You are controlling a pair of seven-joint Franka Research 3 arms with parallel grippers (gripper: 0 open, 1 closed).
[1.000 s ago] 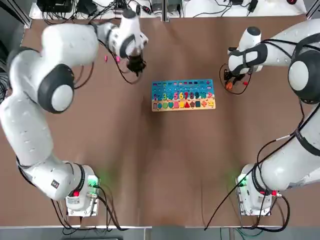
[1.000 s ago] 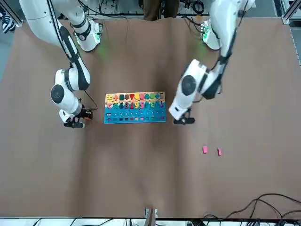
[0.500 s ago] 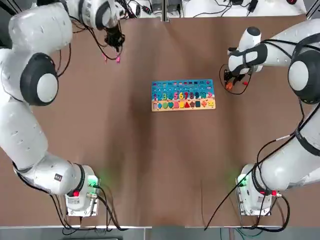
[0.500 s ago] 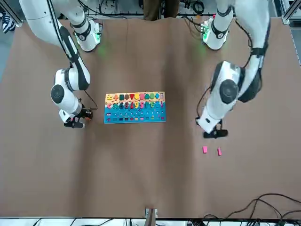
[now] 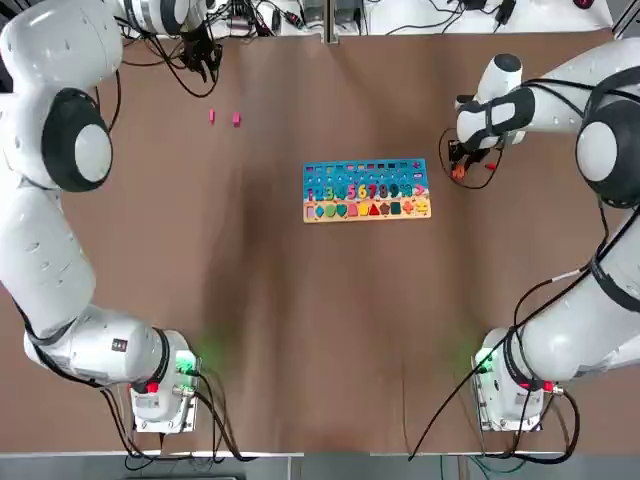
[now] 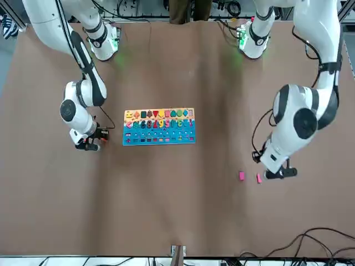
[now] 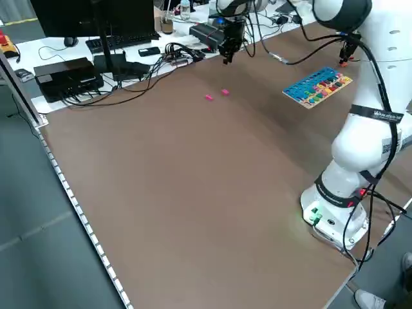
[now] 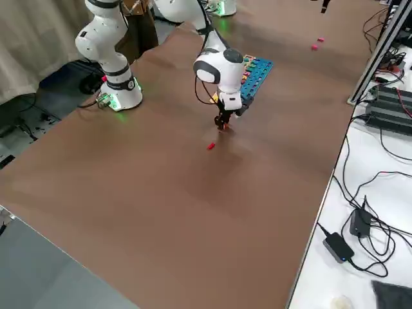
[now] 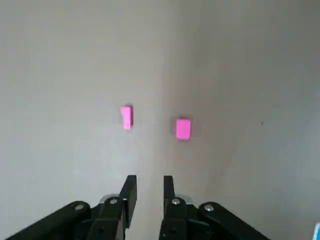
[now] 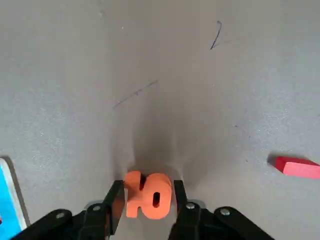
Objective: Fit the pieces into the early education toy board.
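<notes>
The early education toy board (image 5: 365, 188) lies flat mid-table, blue with numerals above a wooden strip of shapes. Two pink pieces (image 5: 212, 117) (image 5: 236, 119) lie far to its left. My left gripper (image 5: 205, 58) hovers just beyond them; its wrist view shows the gripper (image 9: 149, 187) open a narrow gap and empty, with both pink pieces (image 9: 126, 117) (image 9: 183, 128) ahead. My right gripper (image 5: 457, 168) is low at the board's right end. In its wrist view, the gripper (image 10: 148, 189) is shut on the orange "10" (image 10: 148, 195) at the table. A small red piece (image 10: 297, 166) lies beside it.
Cables and electronics (image 7: 96, 64) crowd the white bench beyond the far table edge, close to the left gripper. Both arm bases (image 5: 160, 385) (image 5: 510, 385) stand at the near edge. Brown tabletop (image 5: 320, 320) stretches between the board and the bases.
My left arm swung from just left of the board out to the far left corner, past the pink pieces, and its jaws parted slightly. The right gripper stayed put and tightened on the "10".
</notes>
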